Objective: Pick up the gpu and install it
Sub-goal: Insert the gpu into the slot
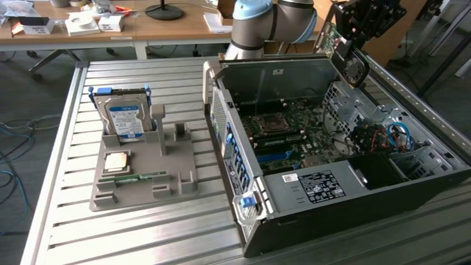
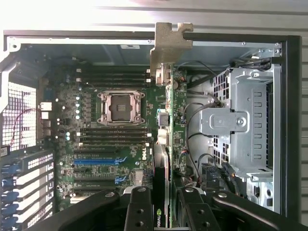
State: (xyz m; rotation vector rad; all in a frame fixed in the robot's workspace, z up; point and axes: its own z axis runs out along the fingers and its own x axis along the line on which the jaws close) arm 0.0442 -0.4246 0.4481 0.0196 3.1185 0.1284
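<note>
Gripper pinching thin green circuit-board gpu, silver metal end bracket outward.
Black jaws clamp the card edge-on; it hangs above the open black computer case, at one o'clock in the exterior view.

One computer case lies open on one slatted metal table. Over the case hangs one gpu, gripped by one gripper. Inside the case sits one processor socket. To the exterior view's left of the case stands one grey tray, carrying one hard drive, one processor chip and one memory stick.
</note>
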